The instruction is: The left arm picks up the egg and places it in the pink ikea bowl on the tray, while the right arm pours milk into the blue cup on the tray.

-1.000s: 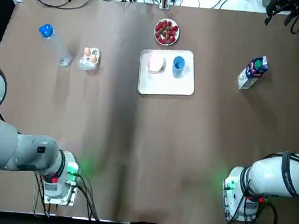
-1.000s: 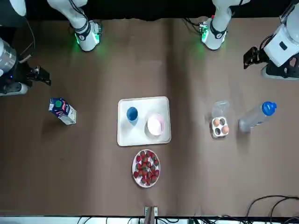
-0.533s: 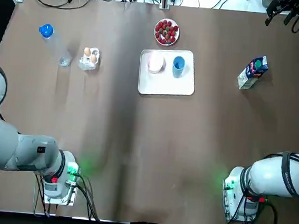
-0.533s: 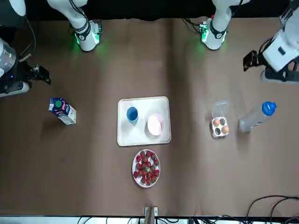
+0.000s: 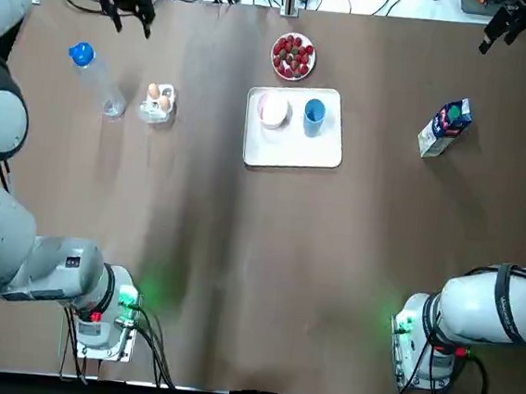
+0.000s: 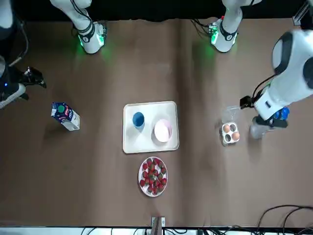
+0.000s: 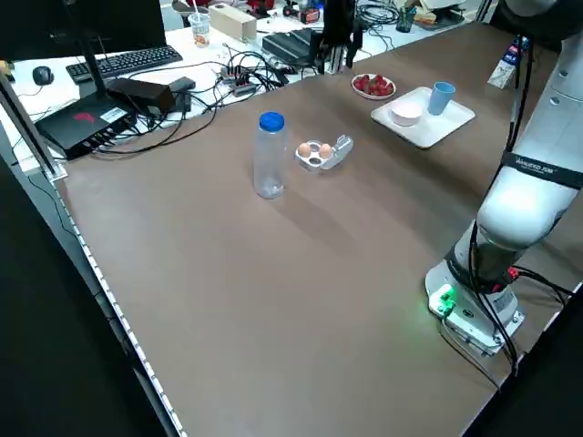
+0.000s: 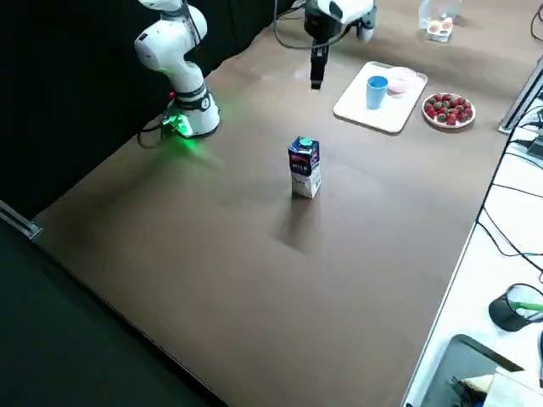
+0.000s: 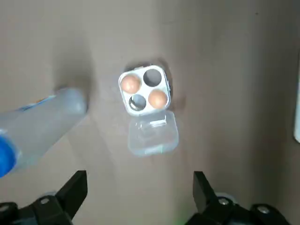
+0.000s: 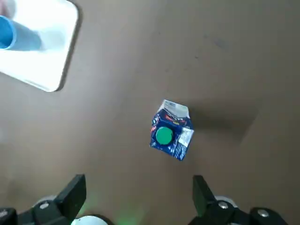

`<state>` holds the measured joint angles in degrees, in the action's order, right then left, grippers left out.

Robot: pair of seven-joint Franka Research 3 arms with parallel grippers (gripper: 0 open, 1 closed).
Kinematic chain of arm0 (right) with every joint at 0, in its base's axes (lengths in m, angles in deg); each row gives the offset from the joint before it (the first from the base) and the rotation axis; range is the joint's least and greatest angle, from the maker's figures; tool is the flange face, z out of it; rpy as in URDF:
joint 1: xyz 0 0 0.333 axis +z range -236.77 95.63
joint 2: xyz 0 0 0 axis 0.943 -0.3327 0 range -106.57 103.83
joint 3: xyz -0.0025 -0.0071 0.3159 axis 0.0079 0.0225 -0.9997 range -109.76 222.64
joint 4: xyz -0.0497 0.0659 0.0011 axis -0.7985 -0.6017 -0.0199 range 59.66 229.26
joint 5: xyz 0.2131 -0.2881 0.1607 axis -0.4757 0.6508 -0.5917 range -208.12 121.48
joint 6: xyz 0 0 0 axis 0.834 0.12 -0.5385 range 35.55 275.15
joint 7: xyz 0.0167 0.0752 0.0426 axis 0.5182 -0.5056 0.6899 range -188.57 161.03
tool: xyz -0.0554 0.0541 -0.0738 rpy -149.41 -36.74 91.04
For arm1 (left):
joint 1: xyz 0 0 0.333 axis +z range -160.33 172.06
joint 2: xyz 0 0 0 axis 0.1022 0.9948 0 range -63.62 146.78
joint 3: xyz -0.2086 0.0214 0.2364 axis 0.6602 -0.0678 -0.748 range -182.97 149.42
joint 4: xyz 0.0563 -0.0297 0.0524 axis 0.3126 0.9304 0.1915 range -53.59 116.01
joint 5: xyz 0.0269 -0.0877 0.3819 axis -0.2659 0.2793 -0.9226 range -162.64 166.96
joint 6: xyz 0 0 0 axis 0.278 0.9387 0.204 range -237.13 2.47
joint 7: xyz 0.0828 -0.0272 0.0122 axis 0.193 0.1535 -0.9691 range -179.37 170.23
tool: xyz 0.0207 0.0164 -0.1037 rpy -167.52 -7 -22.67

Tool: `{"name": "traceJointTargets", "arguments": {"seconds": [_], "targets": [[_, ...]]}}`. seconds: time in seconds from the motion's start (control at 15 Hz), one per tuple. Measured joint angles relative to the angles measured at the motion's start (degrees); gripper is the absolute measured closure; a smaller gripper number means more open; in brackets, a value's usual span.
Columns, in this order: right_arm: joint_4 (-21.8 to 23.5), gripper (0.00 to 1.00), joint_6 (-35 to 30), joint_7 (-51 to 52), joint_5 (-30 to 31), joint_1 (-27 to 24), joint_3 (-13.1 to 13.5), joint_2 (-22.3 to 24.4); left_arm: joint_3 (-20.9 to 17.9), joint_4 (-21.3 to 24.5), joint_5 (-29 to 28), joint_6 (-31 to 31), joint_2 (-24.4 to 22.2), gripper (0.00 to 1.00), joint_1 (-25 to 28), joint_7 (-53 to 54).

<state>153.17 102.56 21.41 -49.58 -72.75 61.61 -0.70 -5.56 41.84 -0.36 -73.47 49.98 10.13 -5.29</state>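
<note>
Found the black fingers (image 9: 75,190) of the left gripper (image 9: 139,187) spread wide and empty, high over a clear plastic four-cup carton (image 9: 143,91) with its lid flapped open. Counted two smooth brown eggs inside, one egg (image 9: 131,83) nearest the clear bottle (image 9: 42,124). Found the right gripper (image 10: 138,187) spread likewise above the upright, gable-topped blue milk carton (image 10: 171,130). From overhead, placed the eggs at 9 o'clock of the flat white tray (image 5: 296,149) and the milk at 3 o'clock. Noted the round pink bowl (image 5: 273,110) and blue cup (image 5: 314,113) on it.

On the counter (image 5: 239,251): two eggs (image 9: 131,84) in one four-cell box (image 9: 143,91), one bottle (image 5: 95,78), one milk carton (image 5: 445,127), one tray (image 5: 291,148), one bowl (image 5: 273,110), one cup (image 5: 314,113), one plate (image 5: 293,56) of strawberries (image 5: 296,51).
</note>
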Motion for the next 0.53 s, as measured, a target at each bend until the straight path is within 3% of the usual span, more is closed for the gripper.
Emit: {"name": "traceJointTargets", "arguments": {"seconds": [0.2, 0.53], "targets": [[-0.49, 0.0, 0.14, 10.49, -5.43, -5.36, 0.09, -3.35, -0.02, 5.01, -0.07, -7.73, 3.23, 0.0, 0.43, 0.08], [-2.33, 0.0, 0.47, 30.82, -9.5, -9.62, 0.14, -9.87, -0.07, 6.08, -2.65, -15.92, 9.59, 0.0, 0.6, 0.52]]}}
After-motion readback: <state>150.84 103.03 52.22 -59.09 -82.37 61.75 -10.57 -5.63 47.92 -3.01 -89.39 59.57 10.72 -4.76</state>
